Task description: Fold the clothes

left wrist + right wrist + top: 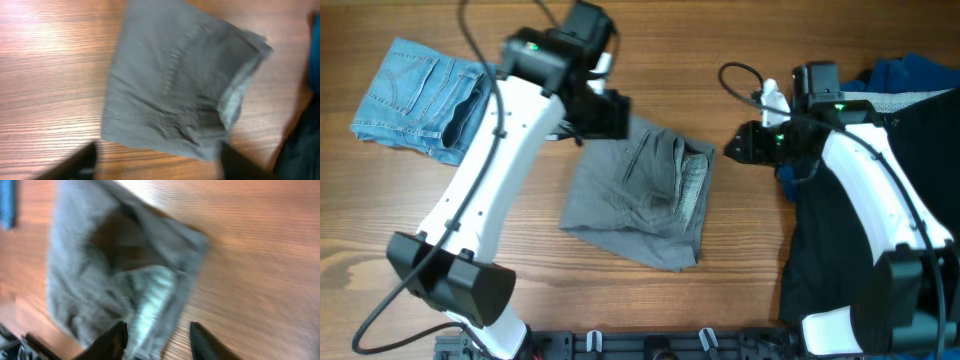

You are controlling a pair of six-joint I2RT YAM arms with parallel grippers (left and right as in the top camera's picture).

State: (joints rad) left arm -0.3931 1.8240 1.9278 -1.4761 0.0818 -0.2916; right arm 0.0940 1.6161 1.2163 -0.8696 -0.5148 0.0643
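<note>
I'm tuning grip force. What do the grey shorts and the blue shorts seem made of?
Grey shorts: probably soft matte cotton weave, judging by limp creases and pale striped lining. Blue shorts: apparently denim, given faded mottled wash and stitched seams.

**Table (pixel 380 220), viewed from above.** Centre: cotton shorts (pixel 635 195), lying flat on the tabletop. Far left: denim shorts (pixel 420 95), well apart from them. Right edge: heap of garments (pixel 810 270), partly beneath the right arm. The left gripper (pixel 605 114) stands over the cotton shorts' far edge. The right gripper (pixel 732 148) sits between those shorts and the heap.
</note>
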